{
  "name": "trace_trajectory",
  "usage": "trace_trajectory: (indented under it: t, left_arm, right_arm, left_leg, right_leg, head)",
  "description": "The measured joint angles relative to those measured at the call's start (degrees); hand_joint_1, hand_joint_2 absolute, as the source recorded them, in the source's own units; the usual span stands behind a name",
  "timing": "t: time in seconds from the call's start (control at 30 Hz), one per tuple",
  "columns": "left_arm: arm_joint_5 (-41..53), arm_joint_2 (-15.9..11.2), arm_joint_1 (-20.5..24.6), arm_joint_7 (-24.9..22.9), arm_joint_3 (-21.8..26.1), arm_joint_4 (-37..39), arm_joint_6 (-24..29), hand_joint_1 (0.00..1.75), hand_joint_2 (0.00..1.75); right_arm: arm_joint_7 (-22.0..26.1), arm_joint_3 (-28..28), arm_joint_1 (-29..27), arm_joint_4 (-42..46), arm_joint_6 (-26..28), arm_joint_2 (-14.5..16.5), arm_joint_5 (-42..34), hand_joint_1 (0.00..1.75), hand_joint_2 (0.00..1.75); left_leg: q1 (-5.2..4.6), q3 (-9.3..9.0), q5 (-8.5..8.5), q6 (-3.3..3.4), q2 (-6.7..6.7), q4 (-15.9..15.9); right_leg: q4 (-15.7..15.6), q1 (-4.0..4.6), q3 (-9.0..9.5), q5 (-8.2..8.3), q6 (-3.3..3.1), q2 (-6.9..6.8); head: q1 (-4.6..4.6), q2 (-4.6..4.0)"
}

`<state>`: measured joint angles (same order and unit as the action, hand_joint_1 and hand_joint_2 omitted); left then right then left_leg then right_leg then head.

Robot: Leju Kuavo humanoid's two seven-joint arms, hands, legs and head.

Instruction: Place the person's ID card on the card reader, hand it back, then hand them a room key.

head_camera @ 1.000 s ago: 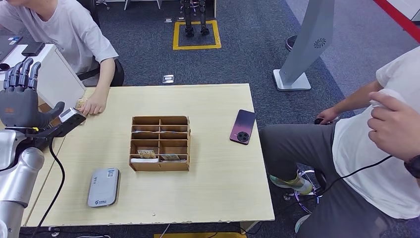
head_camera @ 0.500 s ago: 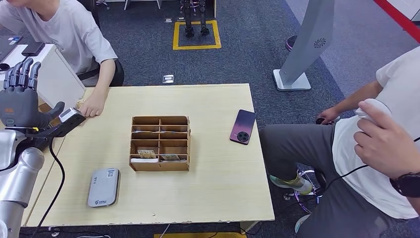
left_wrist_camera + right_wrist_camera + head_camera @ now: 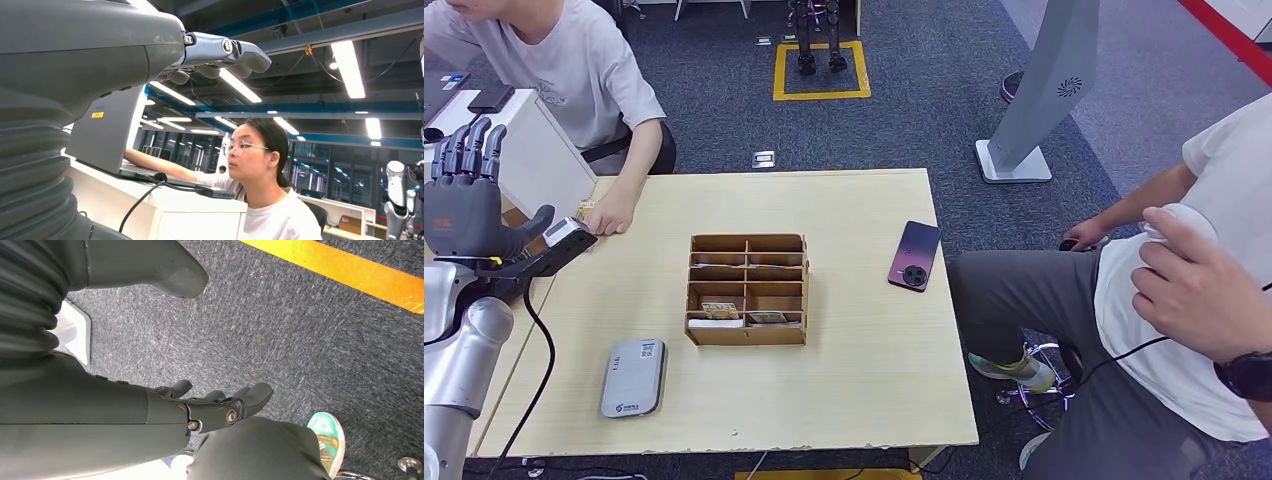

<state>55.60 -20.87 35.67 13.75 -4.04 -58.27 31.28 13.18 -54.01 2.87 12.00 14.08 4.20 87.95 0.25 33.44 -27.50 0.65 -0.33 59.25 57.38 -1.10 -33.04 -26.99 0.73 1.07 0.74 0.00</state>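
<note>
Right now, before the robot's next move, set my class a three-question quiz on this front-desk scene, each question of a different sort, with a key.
1. True or false: the left hand holds a card.
2. Which lies nearest the table's right edge? A) grey card reader B) dark red phone C) wooden organizer
3. Fill in: the seated person's hand rests on the table's far ____ corner.

Key: 1 false, it is raised, fingers apart; 2 B; 3 left.

the wooden table carries a compartment box, a grey card reader and a phone.
</note>
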Motion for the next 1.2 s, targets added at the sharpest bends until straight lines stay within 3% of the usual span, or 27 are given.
trace_trajectory:
  t: [0.53, 0.6, 0.7, 0.77, 0.87, 1.0, 1.2]
  left_arm:
    - [-0.2, 0.0, 0.0, 0.1, 0.0, 0.0, -0.2, 0.0, 1.75]
    - [-3.8, 0.3, -1.4, 3.1, -0.7, -1.8, -3.6, 0.0, 1.75]
    - [-13.7, 1.9, -7.8, 10.7, -5.0, -11.9, -19.0, 0.0, 1.75]
    - [-16.6, 2.7, -12.0, 10.3, -9.5, -18.2, -25.6, 0.0, 1.75]
    - [-19.5, 2.8, -15.0, 8.8, -13.4, -23.7, -25.5, 0.0, 1.75]
    - [-20.8, 2.3, -15.7, 9.2, -14.8, -27.1, -25.1, 0.0, 1.75]
    - [-14.2, 1.9, -16.5, 14.1, -18.1, -32.1, -25.4, 0.0, 1.75]
  right_arm:
    - [0.0, 0.0, 0.0, 0.0, 0.0, 0.0, 0.0, 0.0, 1.75]
    - [0.2, 0.0, 0.0, 0.0, -0.1, 0.0, 0.1, 0.0, 1.75]
    - [0.6, 0.1, -0.1, 0.0, -0.3, -0.1, 0.1, 0.0, 1.75]
    - [0.7, 0.2, 0.0, 0.0, -0.4, -0.1, 0.2, 0.0, 1.75]
    - [0.8, 0.4, -0.1, 0.0, -0.5, -0.2, 0.2, 0.0, 1.75]
    - [0.8, 0.6, -0.2, 0.0, -0.5, -0.3, 0.2, 0.0, 1.75]
    - [1.1, 0.6, -0.2, 0.0, -0.5, -0.5, 0.2, 0.0, 1.75]
  left_leg:
    - [0.0, 0.0, 0.0, 0.0, 0.0, 0.0]
    - [-0.04, -0.03, -0.02, 0.01, 0.05, 0.0]
    - [-0.13, -0.03, -0.06, 0.09, -0.09, 0.0]
    - [-0.13, 0.05, -0.1, 0.11, -0.18, 0.0]
    - [-0.14, 0.07, -0.19, 0.15, 0.06, 0.0]
    - [-0.14, 0.06, -0.2, 0.17, 0.01, 0.0]
    - [-0.12, 0.05, -0.19, 0.16, -0.02, 0.0]
  right_leg:
    - [0.0, 0.0, 0.0, 0.0, 0.0, 0.0]
    - [0.0, -0.05, -0.02, 0.0, 0.0, 0.06]
    - [0.0, -0.17, 0.02, -0.09, 0.12, -0.04]
    - [0.0, -0.17, 0.03, -0.13, 0.21, -0.12]
    - [0.0, -0.18, -0.04, -0.09, 0.23, 0.11]
    - [0.0, -0.17, -0.04, -0.1, 0.25, 0.05]
    - [0.0, -0.16, -0.02, -0.1, 0.25, 0.03]
  head:
    - [-0.01, 0.0]
    - [0.02, 0.0]
    - [0.34, 0.0]
    - [0.13, 0.0]
    - [-0.09, 0.0]
    - [-0.08, 0.0]
    - [-0.01, 0.0]
